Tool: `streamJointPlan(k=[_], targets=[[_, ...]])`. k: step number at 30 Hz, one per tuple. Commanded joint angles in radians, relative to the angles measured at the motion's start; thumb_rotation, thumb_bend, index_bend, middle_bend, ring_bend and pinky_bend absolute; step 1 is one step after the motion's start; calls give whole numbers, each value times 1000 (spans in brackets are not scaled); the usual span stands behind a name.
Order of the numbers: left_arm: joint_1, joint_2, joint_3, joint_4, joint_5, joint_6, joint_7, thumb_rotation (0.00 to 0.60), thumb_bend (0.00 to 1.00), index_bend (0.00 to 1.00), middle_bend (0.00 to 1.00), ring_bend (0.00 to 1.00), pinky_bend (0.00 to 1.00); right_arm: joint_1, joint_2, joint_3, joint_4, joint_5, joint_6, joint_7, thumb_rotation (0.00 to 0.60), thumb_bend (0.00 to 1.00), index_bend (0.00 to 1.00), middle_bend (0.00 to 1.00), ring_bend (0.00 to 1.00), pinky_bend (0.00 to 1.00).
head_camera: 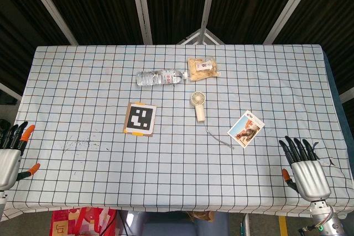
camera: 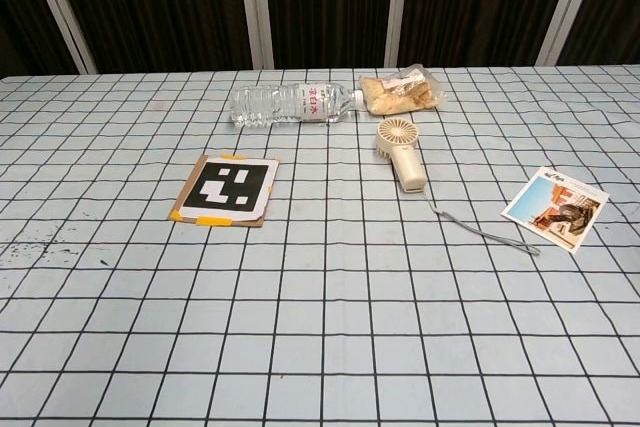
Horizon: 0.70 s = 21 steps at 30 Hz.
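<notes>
both hands empty, fingers spread: right hand (head_camera: 304, 168) at the table's (head_camera: 83, 81) near edge, nearest the colourful picture card (head_camera: 245, 129); left hand (head_camera: 11, 153) at the opposite corner, well apart from everything.

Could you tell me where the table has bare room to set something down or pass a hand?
The near strip between the left hand and the right hand is bare, as is the left side beyond the marker card. It is crowded at the middle back: water bottle, snack bag, handheld fan with its cord, and picture card.
</notes>
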State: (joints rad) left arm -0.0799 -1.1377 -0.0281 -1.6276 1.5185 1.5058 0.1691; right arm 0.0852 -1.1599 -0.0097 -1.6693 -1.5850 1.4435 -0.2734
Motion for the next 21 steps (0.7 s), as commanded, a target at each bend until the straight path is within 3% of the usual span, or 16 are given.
streamJointPlan(k=[1, 8, 10, 13, 16, 18, 21], targets=[[0, 0, 0, 0, 0, 0, 0, 600, 88, 0, 0, 0, 0, 0, 0, -1, 0, -1, 0, 1, 600, 447, 0, 0, 0, 17], [1, 1, 1, -3, 4, 4, 1, 600, 88, 0, 0, 0, 0, 4, -4, 2, -4, -4, -3, 7, 600, 447, 0, 0, 0, 25], [3, 3, 2, -5, 9, 8, -2, 600, 88, 0, 0, 0, 0, 14, -9, 11, -12, -5, -8, 13, 600, 446, 0, 0, 1, 95], [2, 3, 1, -4, 8, 8, -9, 600, 88, 0, 0, 0, 0, 37, -21, 31, -34, 9, -31, 23, 600, 447, 0, 24, 60, 309], [-1, 4, -2, -4, 2, 2, -19, 600, 88, 0, 0, 0, 0, 77, -41, 69, -61, 59, -86, 15, 600, 446, 0, 198, 257, 492], [-3, 5, -3, -4, 1, -2, -23, 600, 88, 0, 0, 0, 0, 116, -64, 105, -69, 106, -134, -14, 600, 447, 0, 406, 465, 646], [-3, 8, -3, -6, -3, -5, -30, 600, 88, 0, 0, 0, 0, 181, -112, 160, -68, 191, -213, -64, 600, 446, 0, 641, 694, 796]])
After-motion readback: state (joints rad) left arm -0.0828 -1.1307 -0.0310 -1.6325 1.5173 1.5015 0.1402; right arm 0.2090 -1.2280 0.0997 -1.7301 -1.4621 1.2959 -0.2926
